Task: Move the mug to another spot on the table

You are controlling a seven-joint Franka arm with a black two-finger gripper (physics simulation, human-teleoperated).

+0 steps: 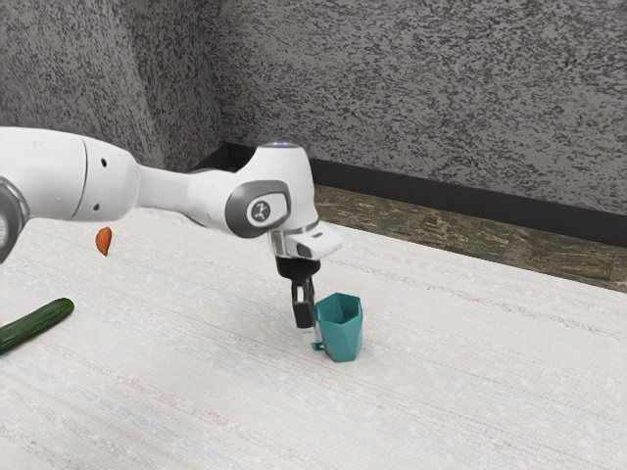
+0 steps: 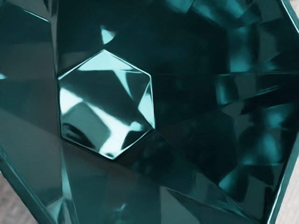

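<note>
- The pale desk (image 1: 441, 401) fills the lower part of the frame in the exterior view.
- A green cucumber (image 1: 34, 325) lies at the left edge, low in the frame, well apart from everything else.
- The teal faceted mug (image 1: 340, 326) is upright just below the centre of the frame. The wrist view looks straight down into the mug (image 2: 105, 109), at its hexagonal bottom.
- The jaws hang from the white arm (image 1: 196, 196) against the mug's left wall. Whether they grip it or are released cannot be told.
- A small orange-red piece (image 1: 103, 240) sits at mid-left.
- Behind are a brown floor (image 1: 490, 235) and a grey wall (image 1: 441, 88).
</note>
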